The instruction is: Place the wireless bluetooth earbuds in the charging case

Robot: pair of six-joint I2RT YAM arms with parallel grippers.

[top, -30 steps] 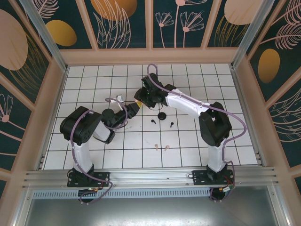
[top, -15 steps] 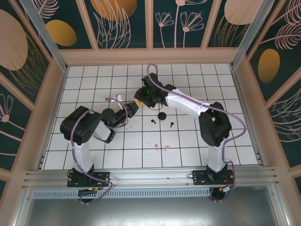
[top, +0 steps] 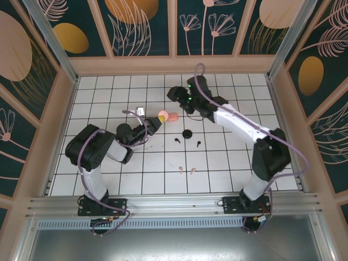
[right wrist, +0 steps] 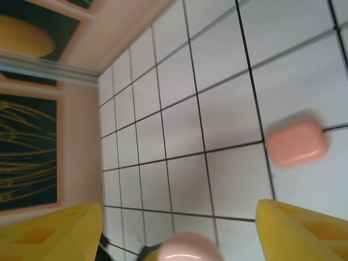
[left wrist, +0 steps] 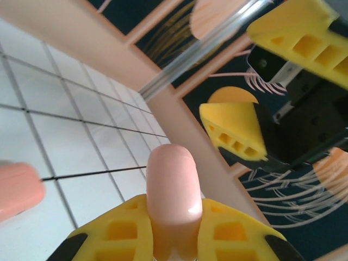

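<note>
Four earbuds lie loose on the table [top: 228, 163], on the near side of both grippers: two pale pink earbuds [top: 181, 169] closest, two black earbuds [top: 177, 140] behind them. Our left gripper [top: 156, 122] has just clamped shut on a pink charging case [left wrist: 171, 185], while our right gripper [right wrist: 180, 206] has let go, spread wide and drawn back beyond it. We judge the handover not yet done, leaving the right to close on the held case again.

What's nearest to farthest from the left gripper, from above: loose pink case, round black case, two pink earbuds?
1. Loose pink case, beside the left gripper.
2. Round black case, farther right.
3. Two pink earbuds, toward the near side.
</note>
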